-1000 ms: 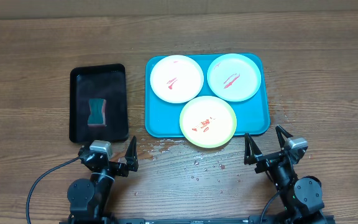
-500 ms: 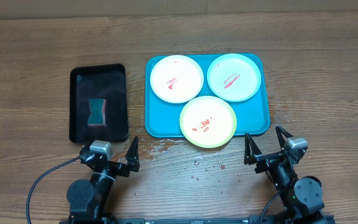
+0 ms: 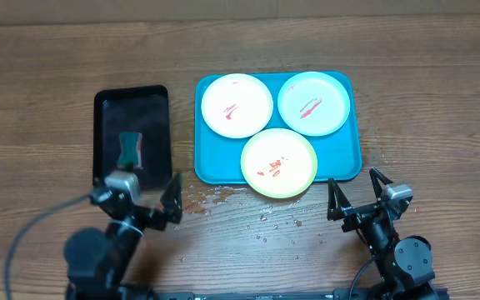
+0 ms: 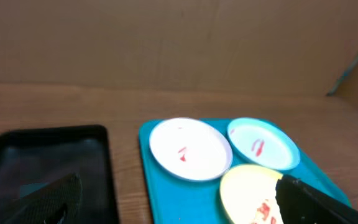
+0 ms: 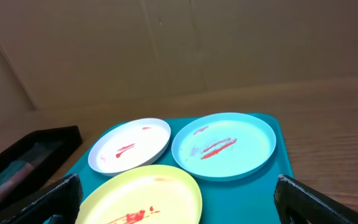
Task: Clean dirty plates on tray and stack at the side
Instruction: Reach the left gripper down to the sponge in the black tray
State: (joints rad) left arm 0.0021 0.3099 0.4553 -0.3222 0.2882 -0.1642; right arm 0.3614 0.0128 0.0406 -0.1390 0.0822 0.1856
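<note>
The turquoise tray (image 3: 215, 158) holds three plates with red smears: a white plate (image 3: 237, 105), a pale mint plate (image 3: 313, 102) and a yellow-green plate (image 3: 278, 162) at its near edge. My left gripper (image 3: 138, 196) hovers open at the near end of the black tray, left of the turquoise one. In the left wrist view the white plate (image 4: 190, 148) and the tray (image 4: 166, 199) lie beyond its fingers. My right gripper (image 3: 355, 185) stands open just short of the tray's near right corner. Its wrist view shows the yellow-green plate (image 5: 142, 196) closest, the mint plate (image 5: 224, 145) behind.
A black tray (image 3: 132, 108) with a teal sponge (image 3: 129, 150) lies left of the turquoise tray. Small wet spots (image 3: 223, 198) mark the wood near the front. A brown cardboard wall stands behind the table.
My left arm has lifted and shifted left and forward toward the black tray. The right arm and all plates have stayed put.
</note>
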